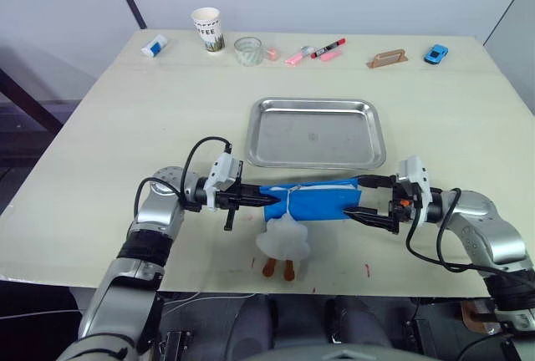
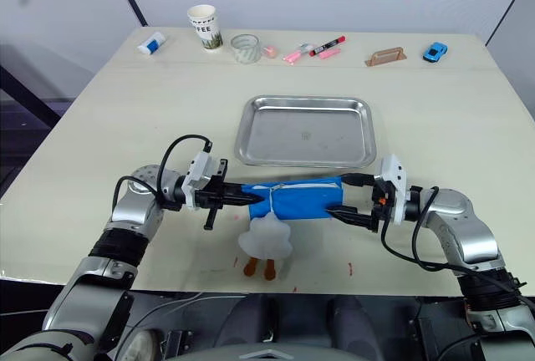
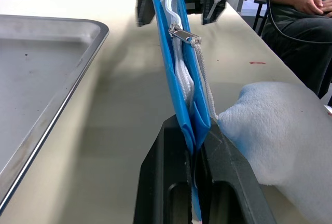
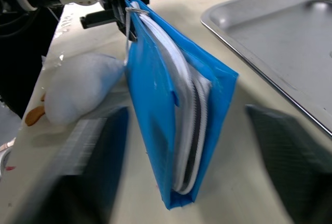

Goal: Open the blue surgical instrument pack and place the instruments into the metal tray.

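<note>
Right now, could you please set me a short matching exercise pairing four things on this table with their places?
Things:
1. metal tray
2. blue surgical instrument pack
3. paper cup
4. white plush toy

Places:
A. near table edge, just in front of the pack
B. far edge, towards the left
C. held in the left gripper
D. table centre, just beyond the pack

Pairs: 1-D, 2-C, 3-B, 4-A

pack (image 1: 313,200) blue, white lining | tray (image 1: 316,133) silver | claws black
</note>
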Controlling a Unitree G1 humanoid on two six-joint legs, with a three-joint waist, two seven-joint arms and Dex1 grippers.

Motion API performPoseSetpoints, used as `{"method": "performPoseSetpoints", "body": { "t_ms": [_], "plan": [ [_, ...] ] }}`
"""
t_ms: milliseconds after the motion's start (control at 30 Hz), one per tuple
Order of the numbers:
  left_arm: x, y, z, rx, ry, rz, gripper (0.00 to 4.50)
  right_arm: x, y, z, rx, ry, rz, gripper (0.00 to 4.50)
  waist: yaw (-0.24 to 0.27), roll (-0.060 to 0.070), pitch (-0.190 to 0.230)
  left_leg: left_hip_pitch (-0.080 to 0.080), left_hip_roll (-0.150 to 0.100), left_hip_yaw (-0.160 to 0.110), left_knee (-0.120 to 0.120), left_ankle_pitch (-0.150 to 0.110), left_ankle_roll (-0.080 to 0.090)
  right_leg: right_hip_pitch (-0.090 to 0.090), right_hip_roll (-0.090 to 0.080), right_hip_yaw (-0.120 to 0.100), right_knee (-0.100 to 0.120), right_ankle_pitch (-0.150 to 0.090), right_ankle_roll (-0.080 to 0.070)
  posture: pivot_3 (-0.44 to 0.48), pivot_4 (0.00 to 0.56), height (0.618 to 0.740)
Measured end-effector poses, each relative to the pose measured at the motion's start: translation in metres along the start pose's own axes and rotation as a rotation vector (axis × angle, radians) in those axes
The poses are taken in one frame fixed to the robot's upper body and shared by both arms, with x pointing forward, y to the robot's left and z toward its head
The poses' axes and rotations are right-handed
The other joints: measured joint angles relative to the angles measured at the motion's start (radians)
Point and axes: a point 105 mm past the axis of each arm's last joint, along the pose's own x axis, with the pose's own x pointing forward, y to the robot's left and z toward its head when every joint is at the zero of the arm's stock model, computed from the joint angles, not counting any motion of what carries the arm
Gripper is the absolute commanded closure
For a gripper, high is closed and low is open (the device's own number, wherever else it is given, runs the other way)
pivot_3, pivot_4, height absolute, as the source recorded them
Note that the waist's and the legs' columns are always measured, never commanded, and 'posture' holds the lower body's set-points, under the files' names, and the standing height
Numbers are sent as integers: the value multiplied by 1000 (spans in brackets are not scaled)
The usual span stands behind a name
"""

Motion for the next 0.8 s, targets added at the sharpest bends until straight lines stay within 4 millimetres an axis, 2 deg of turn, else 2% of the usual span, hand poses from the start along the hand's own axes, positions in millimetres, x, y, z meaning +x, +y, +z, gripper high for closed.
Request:
{"method": "performPoseSetpoints", "body": {
  "t_ms": [100, 167, 200, 367, 433, 467, 533, 633, 767, 800],
  "plan": [
    [0, 0, 0, 0, 0, -1, 4500, 2, 1, 0, 3, -11, 7, 3415, 0, 0, 0, 0, 0, 0, 0, 0, 0, 0, 0, 0, 0, 0, 0, 0, 150, 718],
    [0, 0, 0, -1, 0, 0, 4500, 2, 2, 1, 3, -12, 11, 4278, 0, 0, 0, 0, 0, 0, 0, 0, 0, 0, 0, 0, 0, 0, 0, 0, 150, 718],
    [0, 0, 0, -1, 0, 1, 4500, 2, 2, 1, 3, -13, 14, 4410, 0, 0, 0, 0, 0, 0, 0, 0, 0, 0, 0, 0, 0, 0, 0, 0, 150, 718],
    [0, 0, 0, -4, 0, 0, 4500, 2, 2, 1, 3, -13, 17, 4410, 0, 0, 0, 0, 0, 0, 0, 0, 0, 0, 0, 0, 0, 0, 0, 0, 150, 718],
    [-1, 2, 0, -17, 3, 1, 3744, 2, 3, 0, 6, -14, 14, 4500, 0, 0, 0, 0, 0, 0, 0, 0, 0, 0, 0, 0, 0, 0, 0, 0, 150, 718],
    [-1, 2, 1, -16, 5, 2, 3577, 2, 3, -1, 7, -14, 13, 4500, 0, 0, 0, 0, 0, 0, 0, 0, 0, 0, 0, 0, 0, 0, 0, 0, 150, 718],
    [-3, 2, -1, -30, 23, 4, 2670, 2, 4, -3, 14, -18, 8, 4500, 0, 0, 0, 0, 0, 0, 0, 0, 0, 0, 0, 0, 0, 0, 0, 0, 150, 718],
    [-9, 3, -2, -62, 39, 17, 1874, 2, 5, -3, 8, -23, 7, 4500, -3, 0, 0, 0, 0, 0, 0, 0, 0, 0, 0, 0, 0, 0, 0, 0, 150, 718],
    [-42, -8, 6, -112, 44, 71, 128, 0, 8, -5, 5, -24, 0, 4500, -14, 0, 1, -1, 1, 0, -1, 0, 0, -1, 0, 0, -1, 0, 0, 0, 150, 718],
    [-48, -13, 11, -121, 34, 71, 22, 0, 8, -5, 3, -26, -3, 4500, -17, -1, 1, -1, 1, 0, -1, 0, 0, -1, 0, 0, -1, 0, 0, 0, 150, 718]
  ]
}}
